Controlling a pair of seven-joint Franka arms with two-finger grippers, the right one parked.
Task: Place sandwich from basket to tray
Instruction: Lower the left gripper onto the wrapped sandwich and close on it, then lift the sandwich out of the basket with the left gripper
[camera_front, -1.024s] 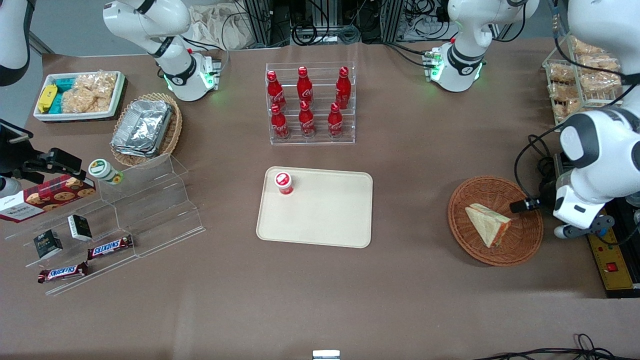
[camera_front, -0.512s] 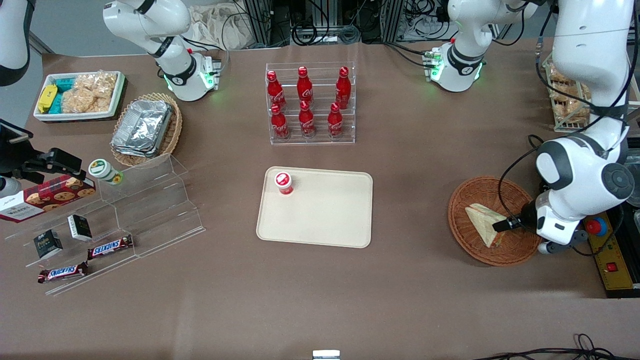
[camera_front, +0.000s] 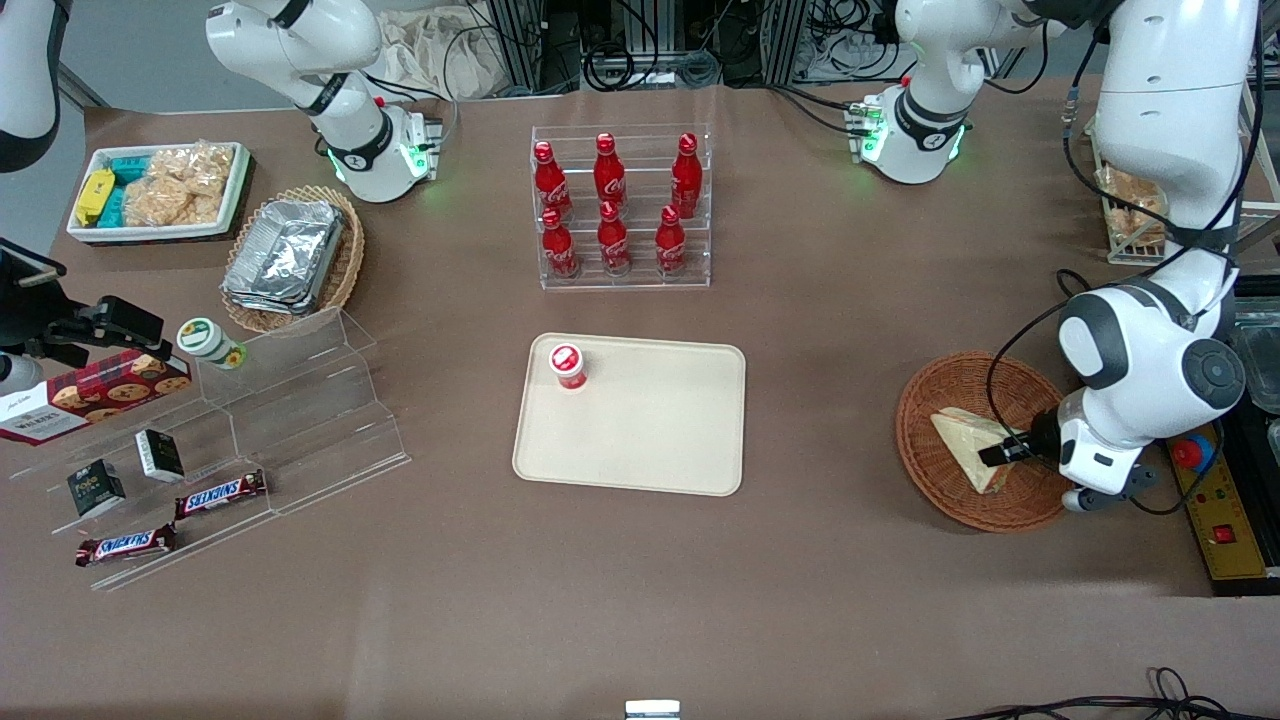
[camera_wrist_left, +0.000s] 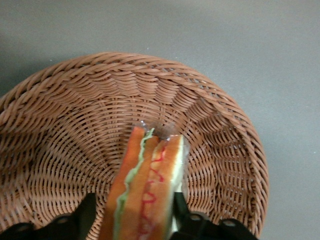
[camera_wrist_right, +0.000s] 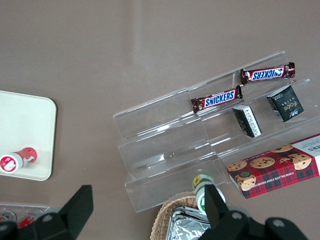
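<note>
Triangular clear-wrapped wedge sandwich (camera_front: 960, 435) lies in the round reddish-brown wicker basket (camera_front: 925, 400), at 3 o'clock from the flat cream plastic tray (camera_front: 650, 440), toward the working arm's end. Left gripper (camera_front: 1000, 455) is low in the basket, a finger on each side of the sandwich. Small red-capped bottle (camera_front: 567, 365) stands on the tray's 11 o'clock corner.

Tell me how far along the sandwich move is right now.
Done: the gripper has reached the basket, its fingers on either side of the sandwich. In hand: closing the grasp; the sandwich lies in the basket. Left: lift it and carry it to the tray.

Probably a robotics lab staged as a shop: arm bases (camera_front: 380, 160) bolted to a brown table (camera_front: 640, 580), cables (camera_front: 620, 60), stocked acrylic display racks (camera_front: 290, 420).
</note>
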